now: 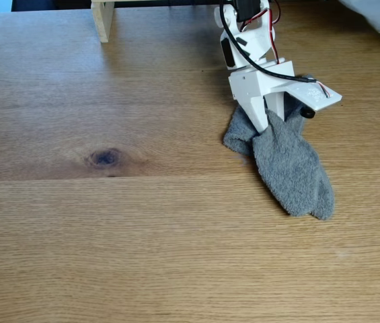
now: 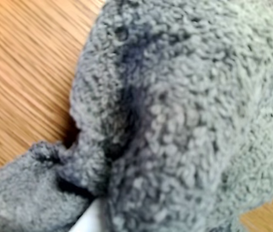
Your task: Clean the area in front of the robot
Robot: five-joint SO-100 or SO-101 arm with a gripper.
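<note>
On wood table [image 1: 109,229]: grey sock [image 1: 290,168]

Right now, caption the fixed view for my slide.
White arm's end effector pressed onto a grey sock on the wooden table.
</note>
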